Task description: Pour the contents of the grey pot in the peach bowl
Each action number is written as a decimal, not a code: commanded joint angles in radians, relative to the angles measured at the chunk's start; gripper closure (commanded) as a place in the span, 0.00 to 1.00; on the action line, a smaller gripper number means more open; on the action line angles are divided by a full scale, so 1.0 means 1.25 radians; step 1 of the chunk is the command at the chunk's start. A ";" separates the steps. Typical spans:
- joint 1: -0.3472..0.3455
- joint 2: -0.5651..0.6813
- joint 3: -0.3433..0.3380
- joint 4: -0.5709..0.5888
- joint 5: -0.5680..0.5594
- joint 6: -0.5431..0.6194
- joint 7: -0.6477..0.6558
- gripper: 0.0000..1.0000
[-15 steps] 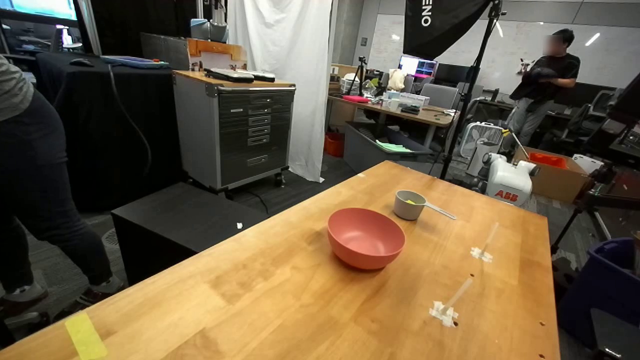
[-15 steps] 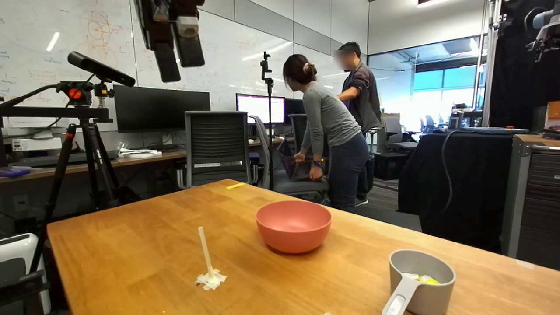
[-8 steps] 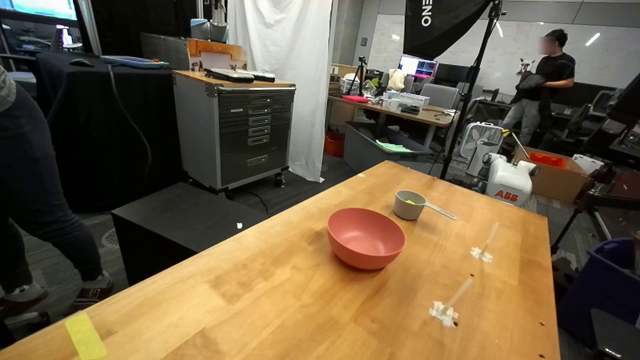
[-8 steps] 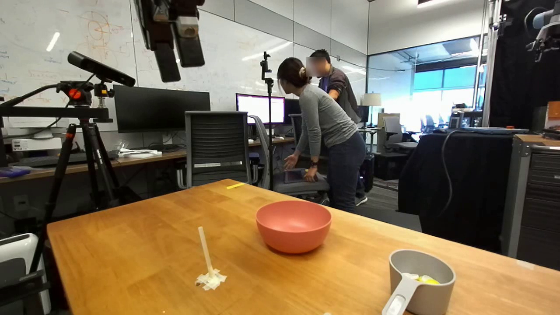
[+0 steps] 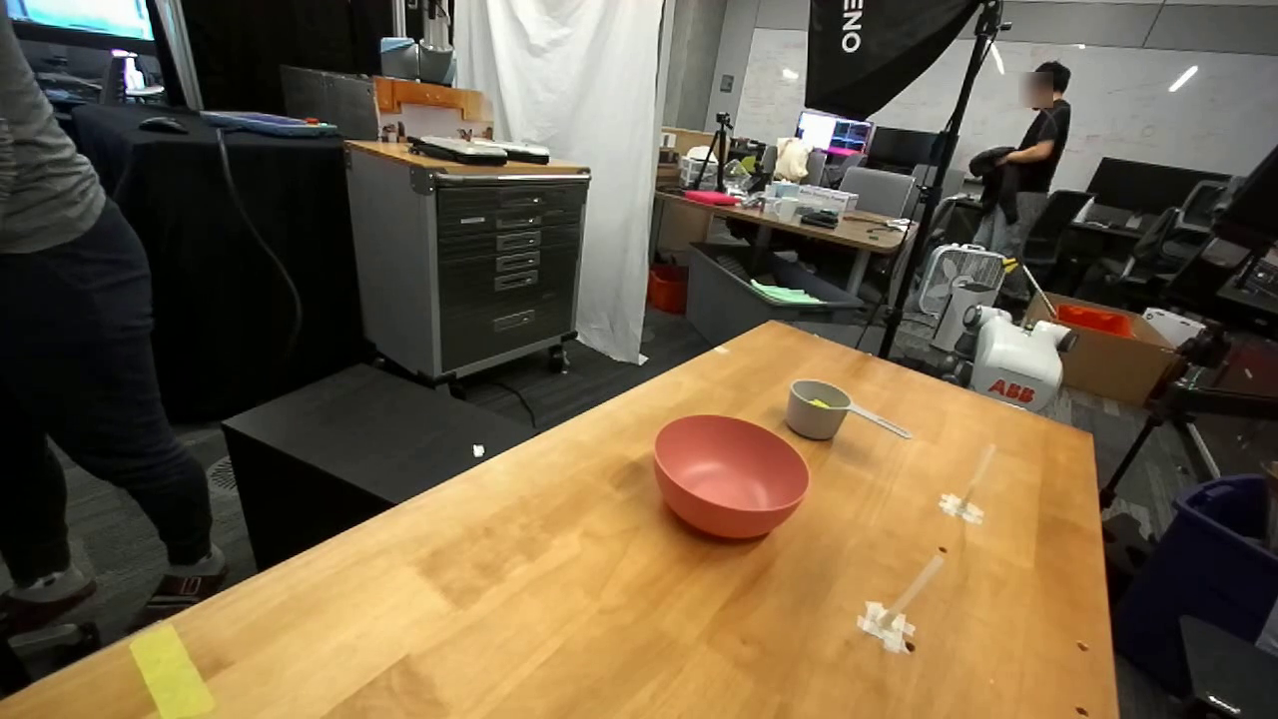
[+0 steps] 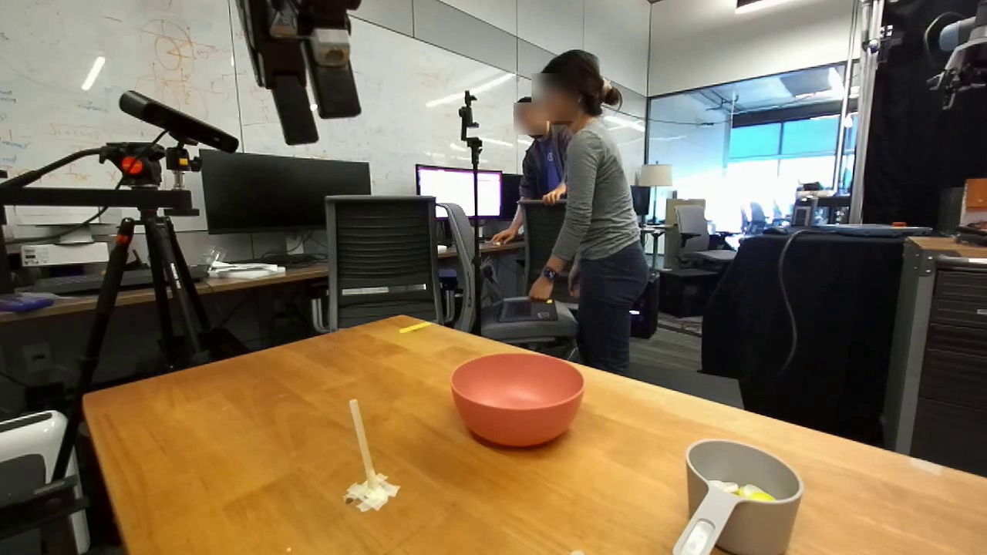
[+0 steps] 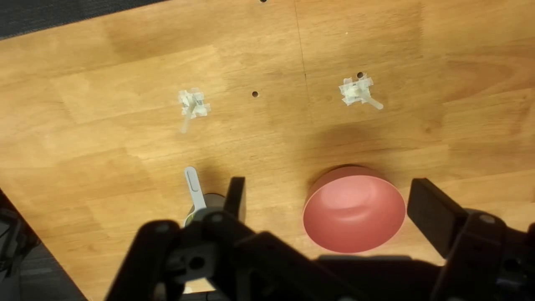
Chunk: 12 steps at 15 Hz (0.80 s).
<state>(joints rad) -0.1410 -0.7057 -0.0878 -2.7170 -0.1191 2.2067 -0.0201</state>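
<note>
The grey pot (image 5: 814,414) stands upright on the wooden table, its handle pointing away from the peach bowl (image 5: 732,479). In an exterior view the pot (image 6: 759,526) holds small whitish and yellow lumps (image 6: 742,491). The bowl (image 6: 517,408) stands upright and looks empty. My gripper (image 6: 320,123) hangs high above the table, apart from both. In the wrist view my gripper (image 7: 328,184) is wide open with nothing between its fingers; the bowl (image 7: 353,213) lies far below, between them in the picture. The pot (image 7: 214,200) is partly hidden behind the left finger.
Two thin translucent sticks stand taped to the table, one with a tape patch (image 7: 194,102) on the pot's side, one (image 7: 355,90) on the bowl's side. The table edge (image 7: 83,19) shows. People stand beyond the table; a black box (image 5: 369,429) is beside it.
My gripper, the pot and the bowl have not moved. Only people in the background have shifted; the woman in grey has straightened up beside a chair.
</note>
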 commanded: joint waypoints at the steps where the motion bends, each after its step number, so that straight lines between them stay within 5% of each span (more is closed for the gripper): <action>1: -0.002 -0.002 -0.001 0.001 0.000 0.003 -0.001 0.00; 12: -0.039 0.055 -0.032 0.088 -0.009 0.063 -0.010 0.00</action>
<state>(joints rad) -0.1799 -0.6920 -0.1039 -2.6800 -0.1285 2.2700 -0.0209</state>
